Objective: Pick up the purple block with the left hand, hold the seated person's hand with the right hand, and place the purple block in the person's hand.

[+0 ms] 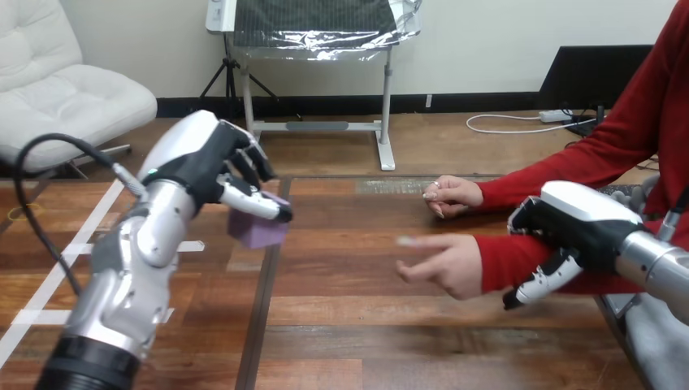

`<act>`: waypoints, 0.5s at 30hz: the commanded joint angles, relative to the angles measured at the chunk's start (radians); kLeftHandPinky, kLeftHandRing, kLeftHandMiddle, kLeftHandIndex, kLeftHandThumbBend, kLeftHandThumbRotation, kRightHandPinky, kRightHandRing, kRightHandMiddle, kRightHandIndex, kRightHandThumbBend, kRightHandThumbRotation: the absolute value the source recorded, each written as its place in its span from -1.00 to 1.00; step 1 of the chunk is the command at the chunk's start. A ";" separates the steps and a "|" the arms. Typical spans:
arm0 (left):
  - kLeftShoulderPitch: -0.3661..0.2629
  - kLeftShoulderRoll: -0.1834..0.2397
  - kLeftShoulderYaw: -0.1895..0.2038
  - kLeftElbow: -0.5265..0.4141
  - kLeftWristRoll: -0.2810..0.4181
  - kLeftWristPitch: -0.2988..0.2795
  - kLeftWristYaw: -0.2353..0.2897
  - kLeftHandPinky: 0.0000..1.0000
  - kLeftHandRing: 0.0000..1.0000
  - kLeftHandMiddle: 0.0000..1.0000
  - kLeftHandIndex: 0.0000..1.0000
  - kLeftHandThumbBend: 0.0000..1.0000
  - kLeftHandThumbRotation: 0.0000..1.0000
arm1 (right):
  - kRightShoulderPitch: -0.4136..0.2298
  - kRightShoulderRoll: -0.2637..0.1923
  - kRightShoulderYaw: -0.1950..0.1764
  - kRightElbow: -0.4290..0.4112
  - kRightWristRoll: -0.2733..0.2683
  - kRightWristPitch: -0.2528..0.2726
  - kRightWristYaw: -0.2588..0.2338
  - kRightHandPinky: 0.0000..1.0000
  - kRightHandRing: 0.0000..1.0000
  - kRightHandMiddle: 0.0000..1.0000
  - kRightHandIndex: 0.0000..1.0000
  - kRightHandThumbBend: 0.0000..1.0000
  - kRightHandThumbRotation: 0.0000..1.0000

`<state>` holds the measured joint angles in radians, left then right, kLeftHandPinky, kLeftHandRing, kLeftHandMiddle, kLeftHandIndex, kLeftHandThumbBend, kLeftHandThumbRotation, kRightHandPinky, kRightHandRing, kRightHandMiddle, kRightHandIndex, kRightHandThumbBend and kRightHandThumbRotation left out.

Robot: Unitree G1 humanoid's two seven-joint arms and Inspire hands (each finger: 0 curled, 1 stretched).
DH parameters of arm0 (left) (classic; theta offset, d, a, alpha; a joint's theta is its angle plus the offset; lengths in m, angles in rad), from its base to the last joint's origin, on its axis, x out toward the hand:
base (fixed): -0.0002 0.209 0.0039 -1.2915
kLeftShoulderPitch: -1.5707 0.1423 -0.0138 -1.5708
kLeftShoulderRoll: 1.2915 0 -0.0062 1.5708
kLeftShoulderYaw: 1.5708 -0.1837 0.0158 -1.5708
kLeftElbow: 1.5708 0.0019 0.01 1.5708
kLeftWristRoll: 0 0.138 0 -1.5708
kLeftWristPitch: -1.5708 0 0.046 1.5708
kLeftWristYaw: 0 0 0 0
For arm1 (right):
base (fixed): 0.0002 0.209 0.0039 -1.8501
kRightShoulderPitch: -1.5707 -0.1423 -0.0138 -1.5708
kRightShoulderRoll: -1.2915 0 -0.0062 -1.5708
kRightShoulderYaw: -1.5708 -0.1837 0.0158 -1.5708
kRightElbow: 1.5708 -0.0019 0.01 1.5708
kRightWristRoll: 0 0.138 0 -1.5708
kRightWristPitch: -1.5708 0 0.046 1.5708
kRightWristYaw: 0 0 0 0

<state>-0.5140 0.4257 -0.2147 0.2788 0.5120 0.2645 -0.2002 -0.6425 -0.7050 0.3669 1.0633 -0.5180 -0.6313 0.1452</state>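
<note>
From the head view I see my left hand (203, 158) raised over the table (341, 325) at the left, its fingers and thumb curled round the purple block (256, 229). At the right, my right hand (569, 231) wraps the person's red-sleeved forearm (500, 262), with the thumb underneath. The person's near hand (447, 264) points left, well apart from the block. The person's far hand (452, 196) rests behind it.

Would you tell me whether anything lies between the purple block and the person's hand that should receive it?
Nothing visible does. The left hand holds the purple block raised, and only bare table lies between it and the person's nearer hand. The person's other hand rests farther back, off that line.
</note>
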 commanded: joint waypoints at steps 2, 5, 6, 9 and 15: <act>-0.103 -0.026 0.006 0.009 -0.009 -0.020 0.023 -0.32 -0.21 -0.10 -0.16 0.64 -1.00 | -0.026 0.027 -0.044 -0.080 0.051 -0.040 0.005 -0.57 -0.53 -0.44 -0.42 0.78 -0.61; -0.110 -0.039 0.006 0.017 -0.015 -0.029 0.026 -0.32 -0.21 -0.10 -0.15 0.63 -1.00 | -0.024 0.030 -0.044 -0.095 0.050 -0.035 0.007 -0.56 -0.52 -0.43 -0.40 0.79 -0.61; -0.114 -0.045 0.004 0.022 -0.016 -0.031 0.026 -0.32 -0.21 -0.10 -0.15 0.63 -1.00 | -0.024 0.031 -0.043 -0.103 0.048 -0.030 0.006 -0.56 -0.52 -0.42 -0.40 0.79 -0.61; -0.123 -0.057 0.001 0.030 -0.016 -0.032 0.028 -0.32 -0.21 -0.10 -0.14 0.62 -1.00 | -0.021 0.034 -0.044 -0.122 0.046 -0.018 0.012 -0.54 -0.50 -0.41 -0.38 0.79 -0.61; -0.139 -0.079 -0.003 0.047 -0.017 -0.039 0.028 -0.31 -0.21 -0.10 -0.14 0.63 -1.00 | -0.017 0.041 -0.049 -0.153 0.053 0.000 0.030 -0.49 -0.46 -0.38 -0.35 0.78 -0.58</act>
<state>-0.5410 0.3635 -0.2181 0.3101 0.4998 0.2488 -0.1972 -0.6367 -0.7006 0.3506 0.9927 -0.5049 -0.6286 0.1658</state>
